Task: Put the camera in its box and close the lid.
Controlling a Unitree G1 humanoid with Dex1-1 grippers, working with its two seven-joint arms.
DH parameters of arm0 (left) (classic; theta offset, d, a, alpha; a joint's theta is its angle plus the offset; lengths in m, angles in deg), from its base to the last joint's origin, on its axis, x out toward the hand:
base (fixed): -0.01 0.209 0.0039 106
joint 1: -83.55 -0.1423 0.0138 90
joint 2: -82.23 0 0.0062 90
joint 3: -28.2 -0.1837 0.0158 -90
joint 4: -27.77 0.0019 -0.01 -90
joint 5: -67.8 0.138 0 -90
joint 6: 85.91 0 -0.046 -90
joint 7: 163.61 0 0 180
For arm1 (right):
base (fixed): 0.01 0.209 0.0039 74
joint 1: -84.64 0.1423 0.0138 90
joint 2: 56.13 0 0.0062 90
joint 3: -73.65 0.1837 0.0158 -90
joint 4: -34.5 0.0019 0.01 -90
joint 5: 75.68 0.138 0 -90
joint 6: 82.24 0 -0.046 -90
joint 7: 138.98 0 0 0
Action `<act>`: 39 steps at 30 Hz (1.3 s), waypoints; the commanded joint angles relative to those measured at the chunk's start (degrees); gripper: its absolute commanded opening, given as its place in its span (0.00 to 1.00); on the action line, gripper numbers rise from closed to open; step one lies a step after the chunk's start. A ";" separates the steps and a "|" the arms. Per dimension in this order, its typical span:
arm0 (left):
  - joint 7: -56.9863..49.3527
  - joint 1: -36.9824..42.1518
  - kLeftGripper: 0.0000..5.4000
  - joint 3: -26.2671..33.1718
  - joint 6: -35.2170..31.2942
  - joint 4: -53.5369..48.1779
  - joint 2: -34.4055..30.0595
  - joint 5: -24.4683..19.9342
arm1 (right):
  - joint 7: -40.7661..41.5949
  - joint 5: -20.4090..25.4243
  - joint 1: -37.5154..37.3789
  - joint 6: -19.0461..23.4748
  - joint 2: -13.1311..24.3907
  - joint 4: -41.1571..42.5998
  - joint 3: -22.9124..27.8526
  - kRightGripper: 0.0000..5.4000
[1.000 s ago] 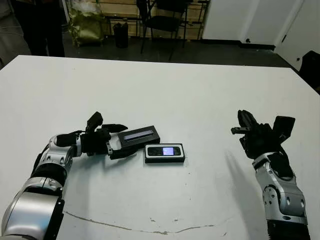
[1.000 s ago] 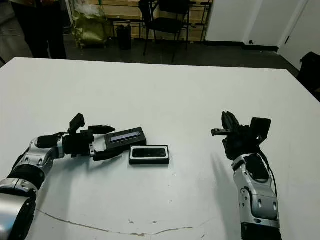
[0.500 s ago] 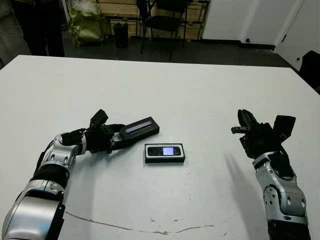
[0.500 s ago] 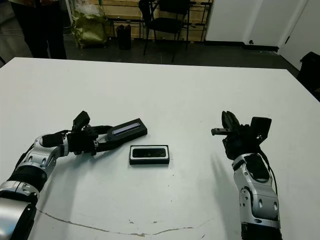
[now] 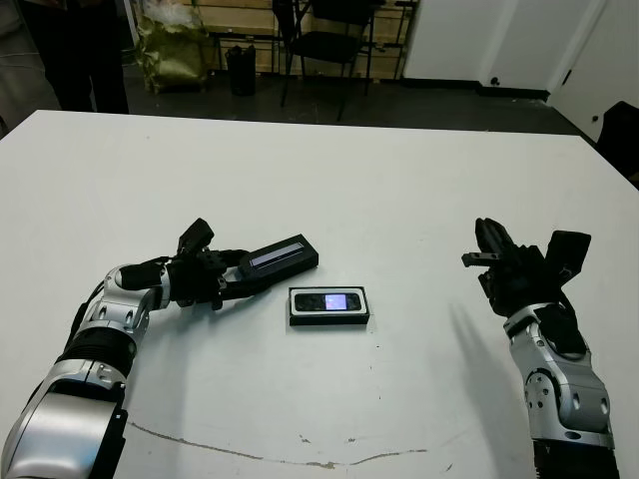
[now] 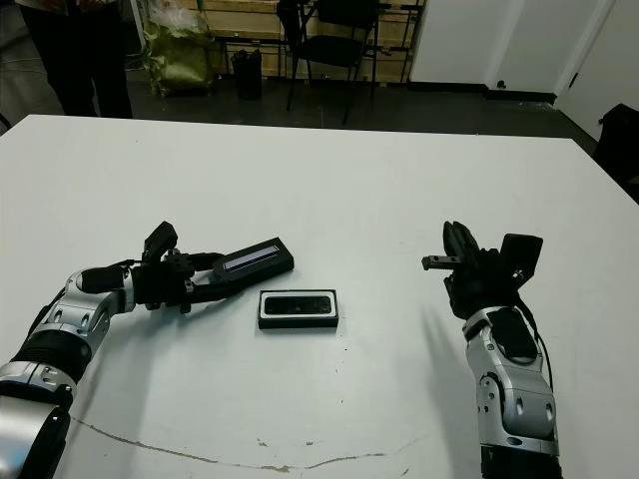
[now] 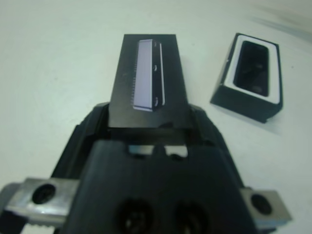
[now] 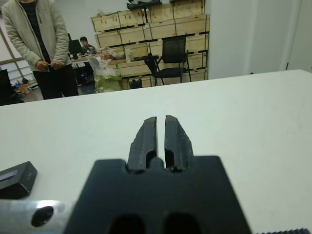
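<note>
The box lies nearest on the white counter, its long axis running across the robot's front, with the camera already seated in the white lining, screen up. So the remaining work, as I judge it, is the lid.

Just beyond the box and to its left, the left hand grips one short end of the lid. The lid lies about flat on the counter, its free end pointing to the right and away, pale strip uppermost. Its long axis sits at a shallow angle to the box's, and its free end rests just beyond the box's far left corner without covering it.

The closing move therefore looks like a short carry rightward and toward the robot, plus a small turn to bring the two long axes parallel.

The right hand hovers well apart on the right, fingers pressed together and empty.
</note>
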 commanded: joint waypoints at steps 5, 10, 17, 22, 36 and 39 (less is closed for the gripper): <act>4.55 0.72 0.48 3.82 -4.75 -5.27 -4.44 -4.51 | 0.57 -0.05 -0.77 -1.54 -0.47 -1.24 -0.15 0.00; 11.20 3.62 0.48 3.05 -14.97 -12.96 -8.20 -7.37 | 0.30 -0.76 -1.20 -0.89 -0.56 0.20 -1.42 0.00; 15.70 5.26 0.48 -0.45 -20.78 -17.61 -8.57 -7.74 | -0.65 -1.77 -1.91 -0.27 -0.87 1.54 -2.89 0.00; 17.58 7.23 0.48 -3.89 -20.27 -15.85 -7.58 -6.11 | -1.58 -1.51 -2.29 0.76 -1.13 2.43 -3.18 0.00; 16.24 5.54 0.48 -7.38 -14.20 -13.12 -2.16 -3.96 | -1.47 0.62 -2.55 0.99 -2.27 0.55 -1.69 0.00; 16.04 4.42 0.48 -7.27 -11.97 -12.23 -1.10 -3.79 | -1.16 1.83 -2.26 2.20 -2.26 0.47 -1.09 0.00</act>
